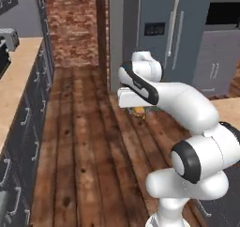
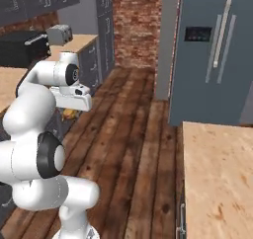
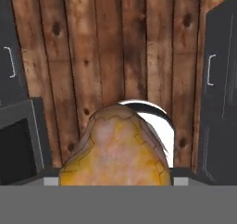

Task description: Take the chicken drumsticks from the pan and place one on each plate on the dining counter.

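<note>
One drumstick [image 3: 118, 146] clamped in pincer [image 1: 139, 110], jaws spread wide round it, carried mid-air over wood floor [image 1: 84, 151], nothing under it. Risk: slips out w/ a jolt or loose grip, drops to floor. Dining counter [image 2: 217, 174] well off to robot's right; plates not seen yet, so placement needs more travel.

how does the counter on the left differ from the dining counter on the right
The wall counter is narrow and plain beige, and carries a toaster. The dining counter is broader, with mottled brown flecks. Both are light beige tops flanking the wooden floor.
</note>
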Robot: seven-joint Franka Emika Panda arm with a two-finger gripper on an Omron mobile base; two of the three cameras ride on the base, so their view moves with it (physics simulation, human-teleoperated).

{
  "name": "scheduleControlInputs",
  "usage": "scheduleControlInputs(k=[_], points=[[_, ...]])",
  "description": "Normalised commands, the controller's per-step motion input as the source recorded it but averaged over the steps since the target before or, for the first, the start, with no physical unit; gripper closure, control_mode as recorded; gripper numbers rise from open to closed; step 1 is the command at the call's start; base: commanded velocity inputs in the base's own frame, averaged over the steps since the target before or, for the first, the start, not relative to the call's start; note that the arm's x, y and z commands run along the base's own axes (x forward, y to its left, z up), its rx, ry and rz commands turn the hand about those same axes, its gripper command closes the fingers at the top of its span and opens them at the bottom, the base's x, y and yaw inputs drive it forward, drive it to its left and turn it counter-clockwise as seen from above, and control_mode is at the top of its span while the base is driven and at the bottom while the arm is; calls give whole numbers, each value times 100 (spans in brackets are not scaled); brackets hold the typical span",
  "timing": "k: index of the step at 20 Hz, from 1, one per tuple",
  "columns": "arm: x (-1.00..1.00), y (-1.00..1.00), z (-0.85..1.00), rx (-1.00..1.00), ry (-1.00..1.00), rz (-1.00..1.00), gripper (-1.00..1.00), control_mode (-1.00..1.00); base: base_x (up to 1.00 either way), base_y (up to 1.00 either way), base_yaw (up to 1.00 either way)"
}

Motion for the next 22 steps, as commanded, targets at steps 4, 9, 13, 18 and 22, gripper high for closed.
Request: scheduleControlInputs(k=[4,9,13,18,22], points=[[0,0,0,0,0,0,100,100,4,0,-100],[0,0,0,0,0,0,100,100,15,5,-100],[0,0,0,0,0,0,100,100,25,16,-100],[0,0,0,0,0,0,100,100,27,32,-92],[0,0,0,0,0,0,100,100,22,53,-59]])
